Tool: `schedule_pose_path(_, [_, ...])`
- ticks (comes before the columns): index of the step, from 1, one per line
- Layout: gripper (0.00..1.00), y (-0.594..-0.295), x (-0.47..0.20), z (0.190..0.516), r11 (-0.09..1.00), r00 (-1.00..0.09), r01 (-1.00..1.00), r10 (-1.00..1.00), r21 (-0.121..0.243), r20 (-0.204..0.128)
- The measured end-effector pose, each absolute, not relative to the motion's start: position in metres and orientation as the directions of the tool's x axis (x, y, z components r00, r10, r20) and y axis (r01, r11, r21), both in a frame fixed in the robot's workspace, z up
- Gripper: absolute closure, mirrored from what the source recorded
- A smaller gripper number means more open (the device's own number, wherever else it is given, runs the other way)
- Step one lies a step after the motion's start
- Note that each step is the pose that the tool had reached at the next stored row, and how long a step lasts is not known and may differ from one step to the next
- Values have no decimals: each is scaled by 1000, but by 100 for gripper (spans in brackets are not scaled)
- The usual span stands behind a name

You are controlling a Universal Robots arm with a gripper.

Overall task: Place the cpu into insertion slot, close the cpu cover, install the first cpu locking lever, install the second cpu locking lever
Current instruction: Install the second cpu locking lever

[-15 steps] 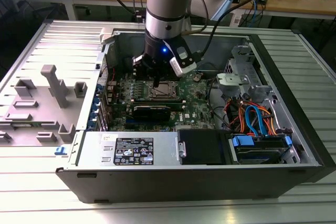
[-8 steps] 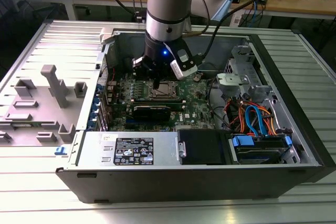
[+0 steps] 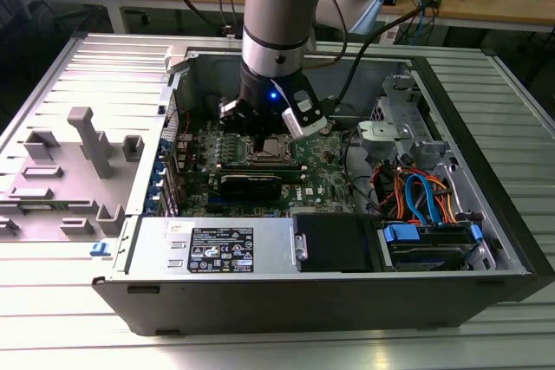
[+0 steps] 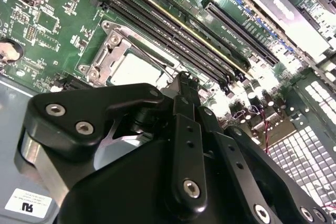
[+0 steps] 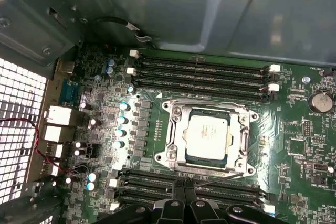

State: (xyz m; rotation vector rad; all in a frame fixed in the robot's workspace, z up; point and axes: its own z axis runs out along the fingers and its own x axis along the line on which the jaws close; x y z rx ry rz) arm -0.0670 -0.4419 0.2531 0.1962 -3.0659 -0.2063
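Note:
The cpu lies flat in the insertion slot, its silver top facing up. The cpu cover is down around it, framing the chip. A thin wire locking lever runs along the socket edge nearest my gripper, whose tips are pressed together at the lever's end. The second wrist view has my gripper shut, just beside the cpu and the cpu cover. In the exterior view my gripper hangs low over the insertion slot inside the open computer case.
Long black memory slots run on both sides of the socket. The case wall stands close behind them. A power supply, a drive cage with coloured cables, and a grey fixture on the exterior view's left surround the board.

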Motion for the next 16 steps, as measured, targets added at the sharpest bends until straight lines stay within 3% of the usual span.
schedule_pose_path(9, [89,-443,-67,239,980,-990,-122,-132,157,51])
schedule_pose_path(16, [89,-448,-75,229,973,-990,-122,-134,193,46])
